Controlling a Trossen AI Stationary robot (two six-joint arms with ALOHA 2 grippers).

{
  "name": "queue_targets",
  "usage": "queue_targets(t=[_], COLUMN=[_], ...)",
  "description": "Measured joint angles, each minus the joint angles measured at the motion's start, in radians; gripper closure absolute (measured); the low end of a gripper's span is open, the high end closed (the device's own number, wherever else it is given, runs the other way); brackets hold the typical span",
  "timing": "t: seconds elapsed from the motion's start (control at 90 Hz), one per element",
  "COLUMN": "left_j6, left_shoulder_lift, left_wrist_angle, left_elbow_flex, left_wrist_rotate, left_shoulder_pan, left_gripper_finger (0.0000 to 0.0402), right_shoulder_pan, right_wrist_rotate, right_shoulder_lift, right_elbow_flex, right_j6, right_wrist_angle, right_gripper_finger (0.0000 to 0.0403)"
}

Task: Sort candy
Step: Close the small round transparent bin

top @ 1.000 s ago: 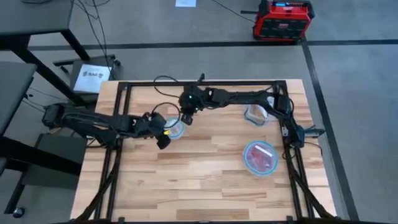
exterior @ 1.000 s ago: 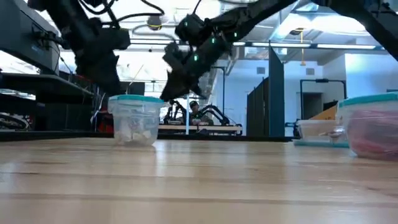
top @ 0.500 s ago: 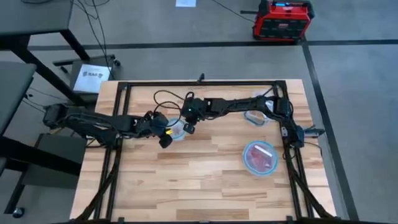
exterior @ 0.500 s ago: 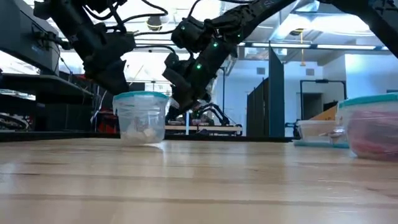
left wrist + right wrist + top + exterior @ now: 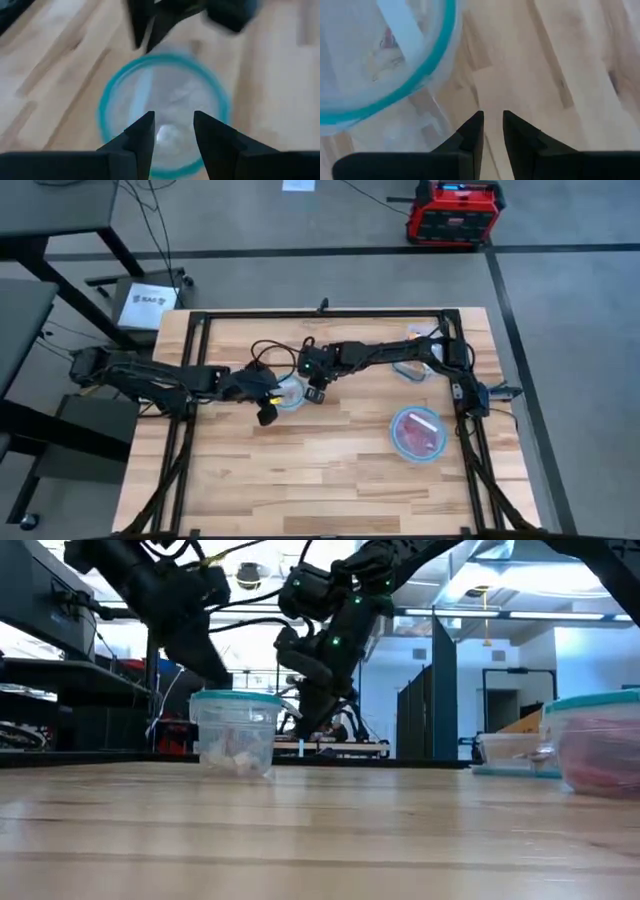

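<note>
Grippers both crowd one small clear teal-rimmed tub [image 5: 288,391] at bench centre-left. From the high view I see the left gripper [image 5: 266,412] just on the near-left side of that tub, arm stretched in from the left edge. Left wrist view: its jaws stand spread with a clear gap, nothing between them, and the tub [image 5: 162,112] sits right ahead with pale wrapped candy [image 5: 170,110] inside, blurred. Right gripper [image 5: 316,392] sits just beside the tub's right side, arm reaching across from the far right corner. Right wrist view: jaws nearly pressed together, only a thin slit, holding nothing; tub rim [image 5: 405,75] just off to one side, bare wood under the tips. Low view shows the same tub [image 5: 236,732] standing upright on the bench [image 5: 320,830] with pale candy [image 5: 238,752] at its bottom, both arms coming down behind it.

Second, wider teal-rimmed container [image 5: 418,431] sits near the right side of the bench, well apart from the grippers, holding red and magenta candy [image 5: 420,435]. Third clear container [image 5: 410,366] is at the far right, partly under the right arm; I cannot tell its contents. No loose candy visible to me on the wood.
</note>
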Motion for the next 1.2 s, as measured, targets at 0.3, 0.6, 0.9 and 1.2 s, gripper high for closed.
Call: queue_targets(t=[0.3, 0.6, 0.9, 1.2], left_j6=[0.046, 0.172, 0.261, 0.172], left_shoulder_lift=[0.110, 0.188, 0.184, 0.189], left_wrist_angle=[0.055, 0.246, 0.466, 0.673], left_elbow_flex=[0.002, 0.001, -0.046, -0.218], left_wrist_rotate=[0.036, -0.012, -0.025, 0.080], left_shoulder_pan=[0.000, 0.000, 0.037, 0.094], left_gripper_finger=[0.0279, 0.0279, 0.0279, 0.0279], right_shoulder_pan=[0.026, 0.044, 0.031, 0.025], right_wrist_rotate=[-0.004, 0.000, -0.004, -0.004], right_shoulder_lift=[-0.021, -0.019, -0.019, -0.019], right_elbow_flex=[0.000, -0.016, -0.024, -0.024], right_j6=[-0.070, -0.069, -0.063, -0.072], right_wrist_angle=[-0.095, -0.038, -0.044, -0.042], right_gripper_finger=[0.0343, 0.0343, 0.0343, 0.0343])
